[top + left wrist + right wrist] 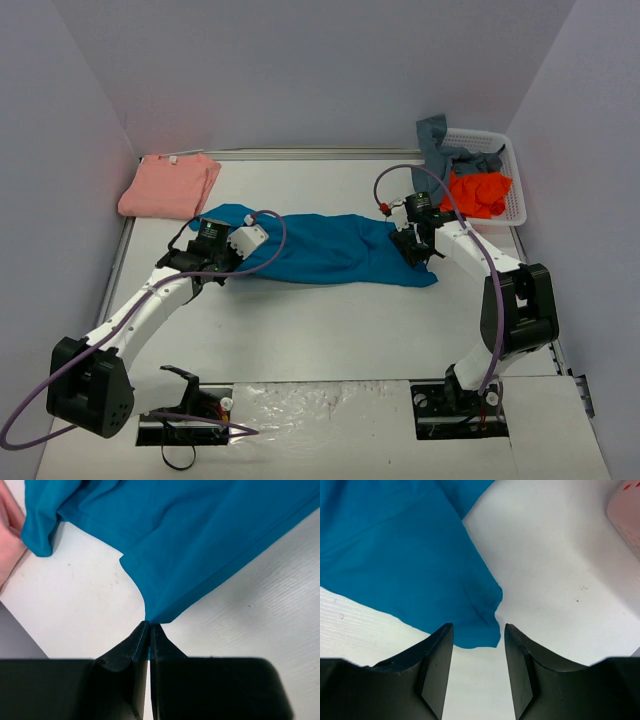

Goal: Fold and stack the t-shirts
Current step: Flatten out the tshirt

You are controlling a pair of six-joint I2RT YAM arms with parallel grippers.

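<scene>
Hands differ: my left hand [149,626] is pinched shut on a corner of the teal-blue t-shirt [330,248], while my right hand [479,628] is half open over its far corner, gripping nothing. I see the shirt stretched across the middle of the surface [330,330].

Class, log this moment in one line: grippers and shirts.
left gripper: shut on teal shirt; right gripper: open at its corner; pink shirt: folded, far-left; orange shirt, grey shirt: in basket
</scene>
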